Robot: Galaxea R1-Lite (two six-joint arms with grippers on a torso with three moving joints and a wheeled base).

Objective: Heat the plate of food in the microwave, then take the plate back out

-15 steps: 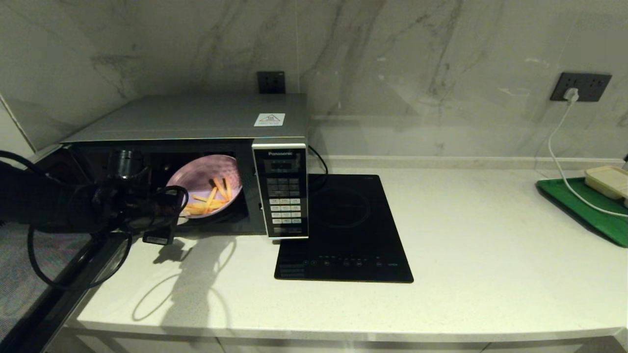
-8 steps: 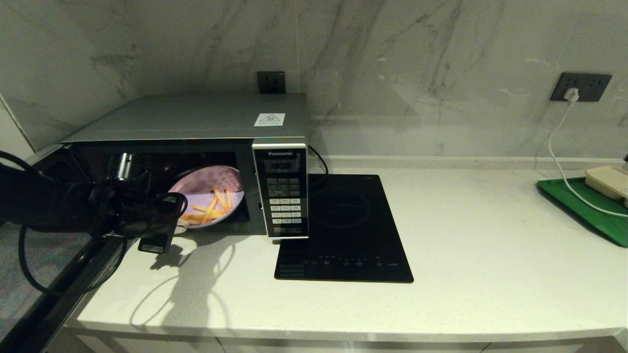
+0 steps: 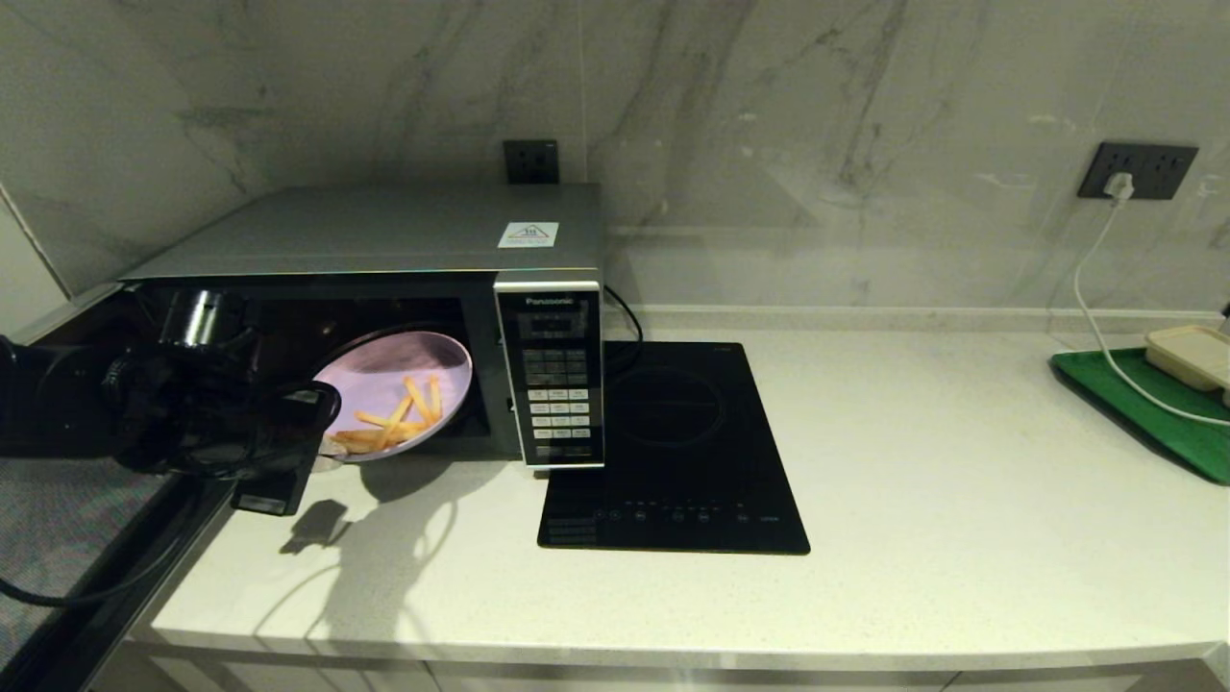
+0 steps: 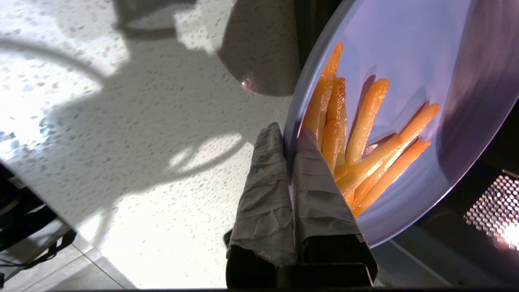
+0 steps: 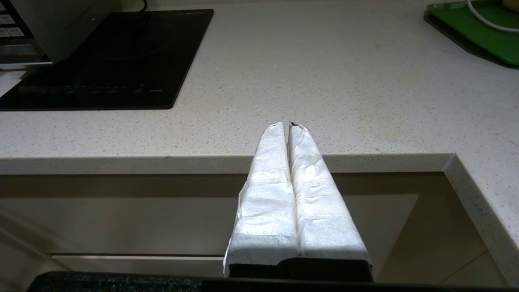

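Note:
The lilac plate of food (image 3: pixel 389 384) carries several orange fries (image 4: pixel 365 142) and hangs tilted at the open mouth of the silver Panasonic microwave (image 3: pixel 384 240), partly over the counter. My left gripper (image 3: pixel 327 450) is shut on the plate's near rim, one finger under it and one on top (image 4: pixel 288 136). The microwave door is swung open at the far left, mostly behind my left arm. My right gripper (image 5: pixel 290 125) is shut and holds nothing; it is parked below the counter's front edge, out of the head view.
A black induction hob (image 3: pixel 673 447) lies right of the microwave. A green tray (image 3: pixel 1143 408) with a beige lidded box (image 3: pixel 1192 351) and a white cable (image 3: pixel 1095 288) sits at the far right. The white counter (image 3: pixel 961 500) stretches between them.
My left gripper has drawn the plate out of the microwave cavity toward the counter's front left, and the plate has risen slightly.

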